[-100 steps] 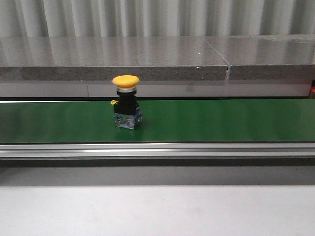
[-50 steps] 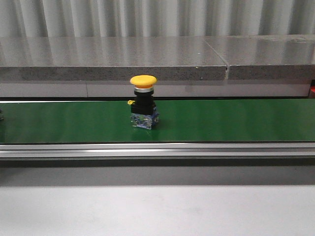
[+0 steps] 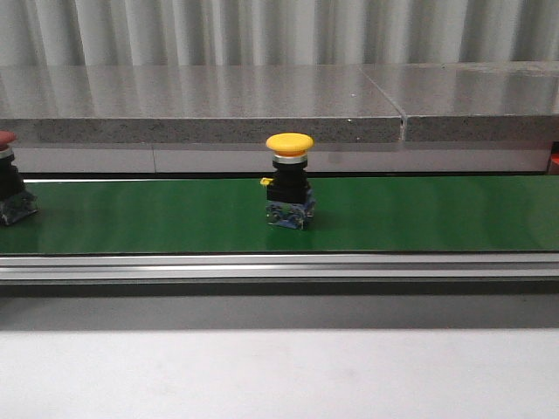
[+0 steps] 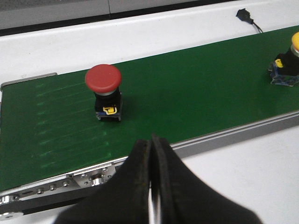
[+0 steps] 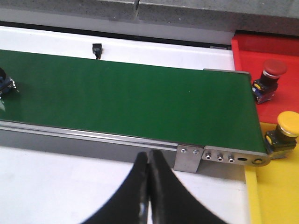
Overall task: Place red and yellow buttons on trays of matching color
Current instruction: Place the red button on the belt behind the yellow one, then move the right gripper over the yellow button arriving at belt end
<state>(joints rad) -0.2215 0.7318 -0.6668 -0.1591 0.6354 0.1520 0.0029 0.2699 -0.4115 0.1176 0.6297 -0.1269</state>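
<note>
Yellow button [image 3: 289,181] is shown upright at centre frame in the front view, on the green conveyor belt [image 3: 419,214]; a mushroom cap, a black body and a clear contact block at the base are distinguished. It is judged rigid, light and top-heavy, with a smooth domed cap likely to slip, so the squarer black body below the cap is judged the better place to be gripped. A red button [image 4: 104,91] is seen upper left of centre in the left wrist view, upright on the same belt. Left gripper [image 4: 151,186] and right gripper [image 5: 148,191] are each shown with fingers pressed together, holding nothing, on the near side of the belt rail. In the right wrist view, a red tray [image 5: 280,44] and a yellow tray [image 5: 275,196] at right each already hold one matching button. Nothing is seen standing between either gripper and the belt.
</note>
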